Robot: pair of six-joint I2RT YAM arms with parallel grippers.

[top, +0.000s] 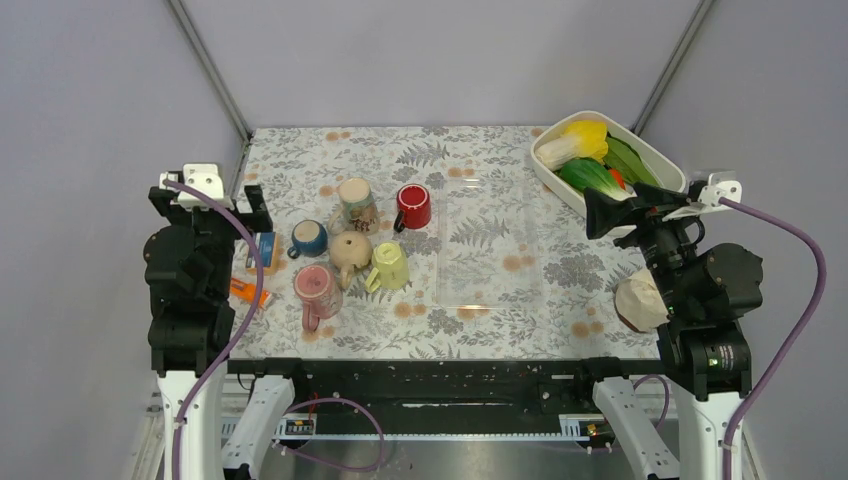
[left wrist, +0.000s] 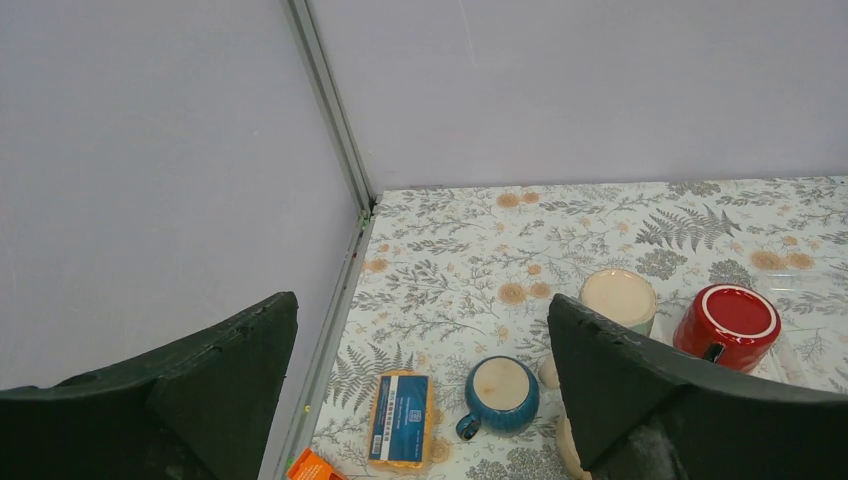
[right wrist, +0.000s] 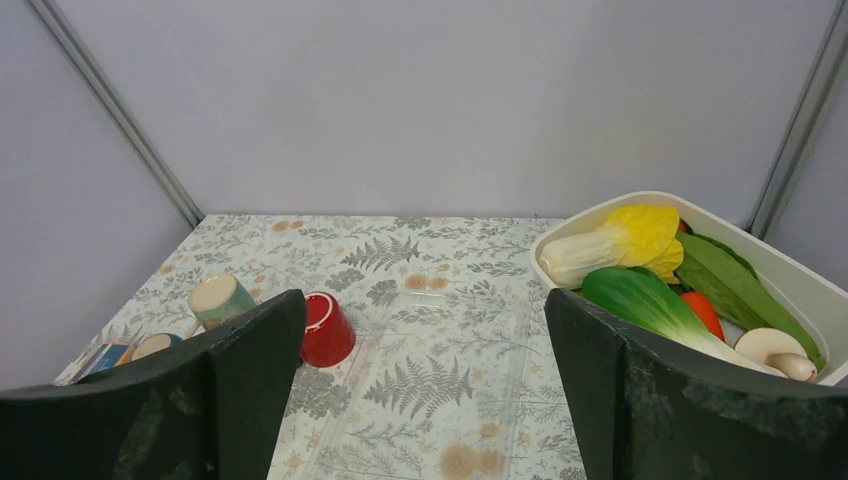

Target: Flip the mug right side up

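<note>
Here, at the far left, the left pincer hangs over the left edge of the table, its fingers spread wide with nothing between them. Just ahead of it lies a yellow sponge with a blue label. Beside that the mugs begin, all on the left half of the table. The blue mug, the tan-and-teal mug and the red mug each turn a flat base up toward the wrist camera, so they look inverted. The pink mug, the round beige mug and the yellow mug sit nearer the arms, and their attitude is harder to read. Which one the task means cannot be told; the red mug, on the right fringe of the group with room around it, seems the easiest to reach. It is probably glazed ceramic, which would make it stiff, fairly weighty, slick under the pads and apt to chip if dropped. A squeeze straight across its wall, clear of the handle, looks safer than pinching the handle itself. Right of the mugs lies a clear tray, then a white tub of vegetables at the far right corner. The right pincer is likewise parted and empty, well apart from the mugs.
</note>
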